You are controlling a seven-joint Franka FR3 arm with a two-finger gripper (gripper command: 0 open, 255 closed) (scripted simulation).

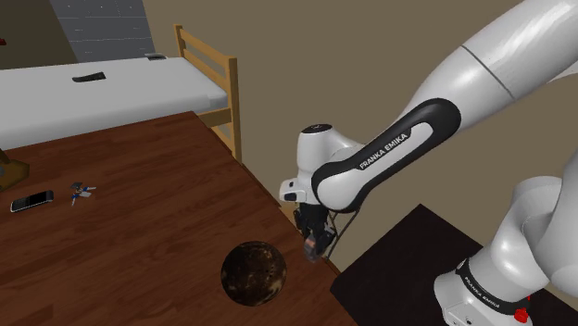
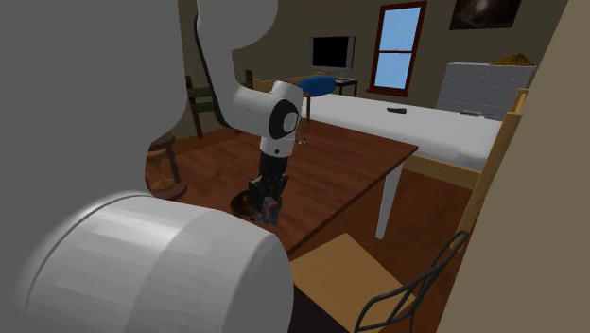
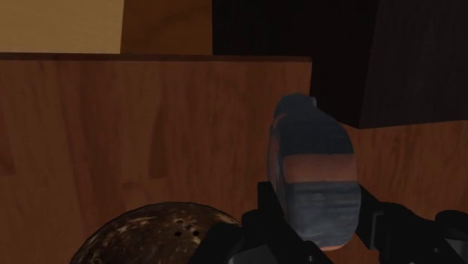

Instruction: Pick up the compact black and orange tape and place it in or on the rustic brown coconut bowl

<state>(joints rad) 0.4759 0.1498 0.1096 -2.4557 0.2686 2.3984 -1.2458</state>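
At the edge of the wooden table [image 1: 139, 185] | my gripper [image 1: 313, 243]: both fingers clenched on one dark, orange-banded tape [image 3: 315, 180] | one brown bowl [image 1: 253, 272] just beside | one phone [image 1: 31, 200] well apart.

1. Landmark: the dark brown mottled round bowl [image 1: 253, 272] on the reddish-brown wooden table [image 1: 139, 241]. The space above the bowl is open.
2. The black gripper [image 1: 313, 245], clasping the grey-and-orange tape [image 3: 315, 172], hangs just beside the bowl on the table-edge side. The gap between them is bare.
3. The flat black phone [image 1: 31, 200] and a small bluish object [image 1: 81, 192] lie well apart from the bowl.
4. The light wooden bed frame [image 1: 208, 74] stands past the table, well apart from the bowl.
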